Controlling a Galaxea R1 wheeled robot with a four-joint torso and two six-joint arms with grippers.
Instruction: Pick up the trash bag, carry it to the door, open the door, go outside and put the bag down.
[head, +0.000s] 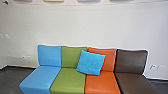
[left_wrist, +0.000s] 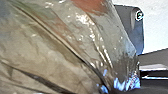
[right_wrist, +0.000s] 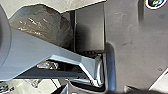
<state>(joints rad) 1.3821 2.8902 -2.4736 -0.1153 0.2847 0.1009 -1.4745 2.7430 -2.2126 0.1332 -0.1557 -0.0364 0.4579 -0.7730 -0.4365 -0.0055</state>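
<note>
Sofa (head: 68, 81): 12 o'clock, ahead; blue cushion (head: 91, 62) leaning on backrests. Trash bag (left_wrist: 62, 45): at left tool (left_wrist: 112, 90). Left tool, right tool (right_wrist: 95, 90) states: cannot tell.

From where I stood, the blue pillow (head: 91, 62) hid parts of the green backrest (head: 70, 57) and the orange backrest (head: 110, 59). The head view cut off the wall panels (head: 53, 0) above and the sofa's base below. The trash bag (left_wrist: 62, 52) ran past the left wrist view's edges, a reddish patch (left_wrist: 90, 5) on it hopelessly blurred.
</note>
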